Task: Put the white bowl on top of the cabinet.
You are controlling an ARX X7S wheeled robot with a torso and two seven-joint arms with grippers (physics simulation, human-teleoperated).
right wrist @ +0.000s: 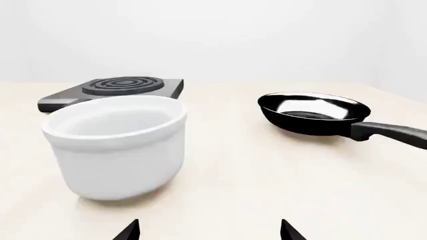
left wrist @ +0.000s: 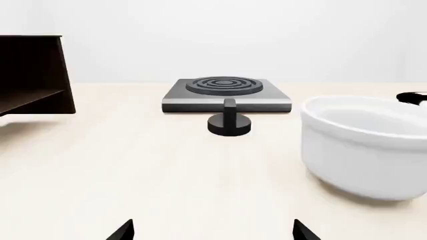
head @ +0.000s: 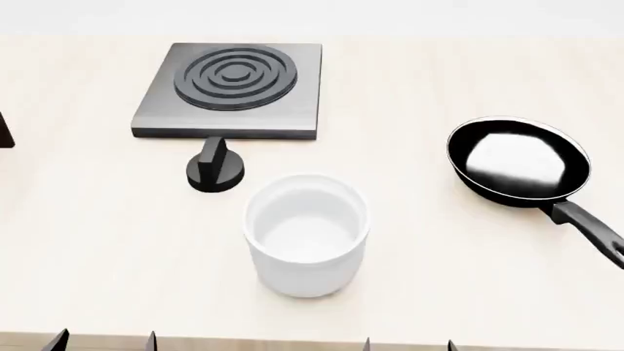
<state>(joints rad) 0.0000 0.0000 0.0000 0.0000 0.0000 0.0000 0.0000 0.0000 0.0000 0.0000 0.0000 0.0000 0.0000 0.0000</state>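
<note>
The white bowl (head: 306, 232) stands upright on the pale bench (head: 88, 248), near the middle of the bench's near edge and empty inside. Behind it, toward the far edge, sits the grey stove plate (head: 232, 89) with its ringed burner, and a black knob (head: 215, 170) rests on the bench between the plate and the bowl — just beside the plate's front edge, apart from the bowl.

The black frying pan (head: 519, 161) lies toward the right edge of the bench, well apart from the bowl, its handle (head: 590, 228) running toward the near right corner.

The cabinet (left wrist: 33, 75) shows in the left wrist view as a dark wooden end with an inner shelf, out by the left edge of the bench; the head view catches only a dark sliver of it (head: 5, 131) at that side.

The left claw (left wrist: 212, 231) shows only two dark fingertips spread apart, holding nothing, with the bowl off to one side ahead of it. The right claw (right wrist: 208, 231) likewise has its tips apart and empty — the bowl sits ahead of it, the pan beyond. Both hover at the near edge, clear of the bowl.
</note>
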